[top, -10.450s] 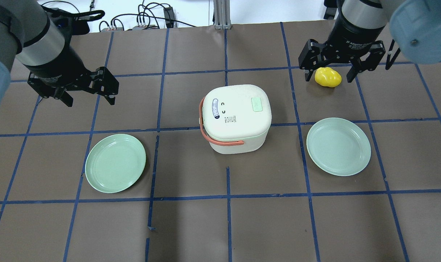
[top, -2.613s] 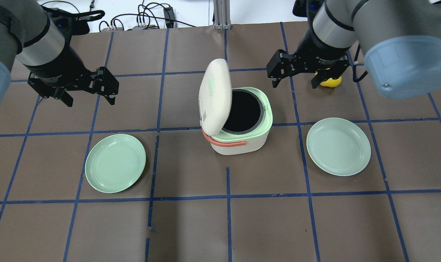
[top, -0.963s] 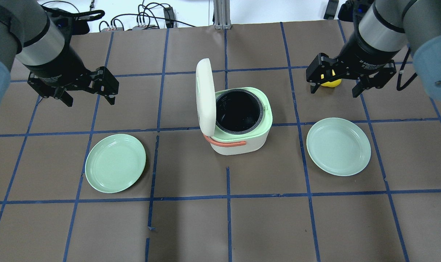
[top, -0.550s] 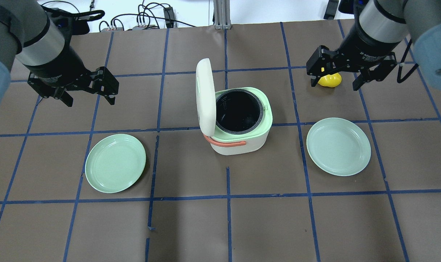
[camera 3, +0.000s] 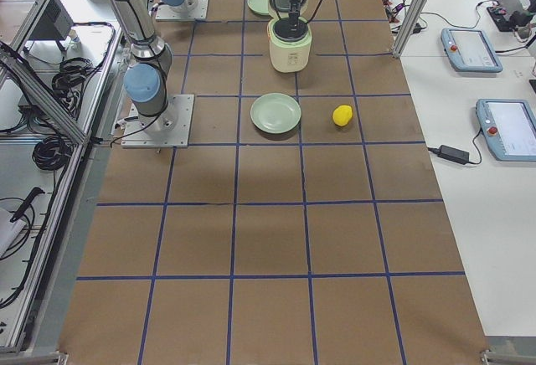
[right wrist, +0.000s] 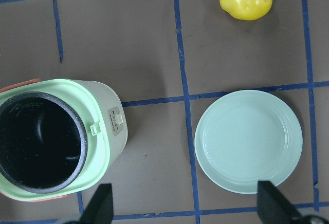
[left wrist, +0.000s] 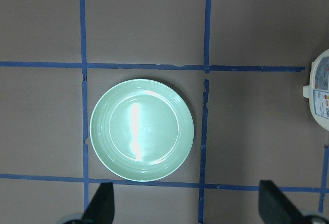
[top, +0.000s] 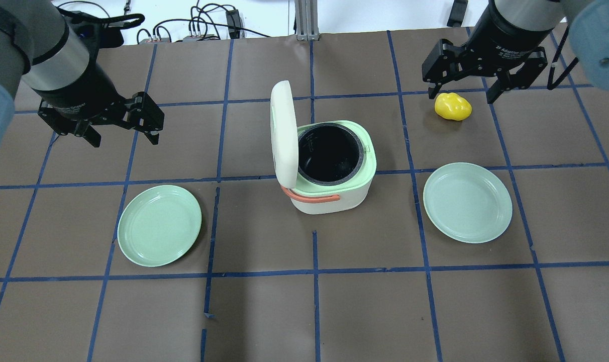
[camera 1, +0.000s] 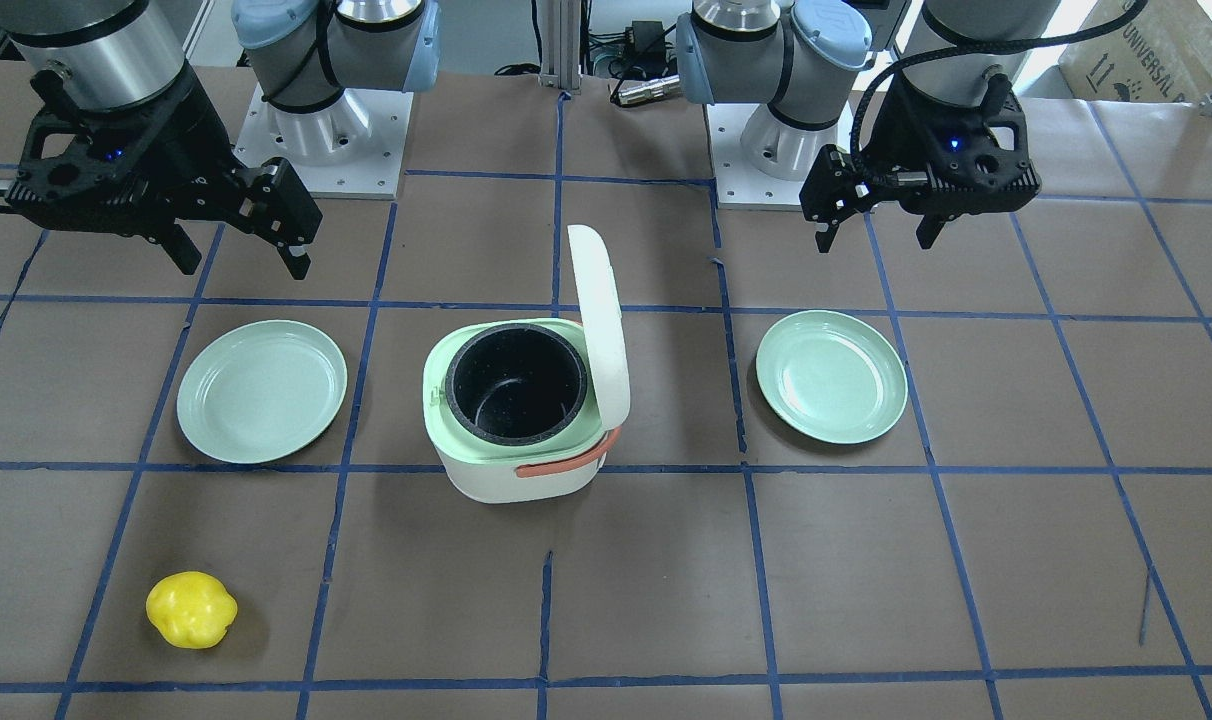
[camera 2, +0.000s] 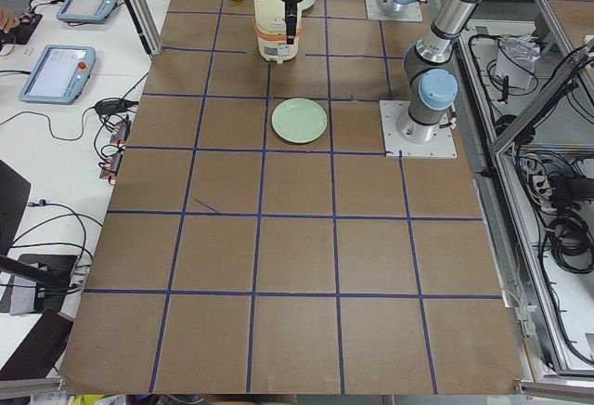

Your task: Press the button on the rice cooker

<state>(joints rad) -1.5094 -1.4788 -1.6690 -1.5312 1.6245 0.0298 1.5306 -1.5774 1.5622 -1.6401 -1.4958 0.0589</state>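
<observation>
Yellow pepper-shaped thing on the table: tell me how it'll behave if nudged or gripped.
The yellow pepper-shaped thing is rounded and lobed, so a nudge would probably make it wobble or roll unevenly. Its glossy, bulging surface might slip from a pinch unless gripped across its middle.

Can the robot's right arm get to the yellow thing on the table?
Probably yes. The right gripper hangs open in the air, and the yellow thing shares its side of the table with a plate. The plate and rice cooker sit apart from it, so nothing seems in the way.
</observation>
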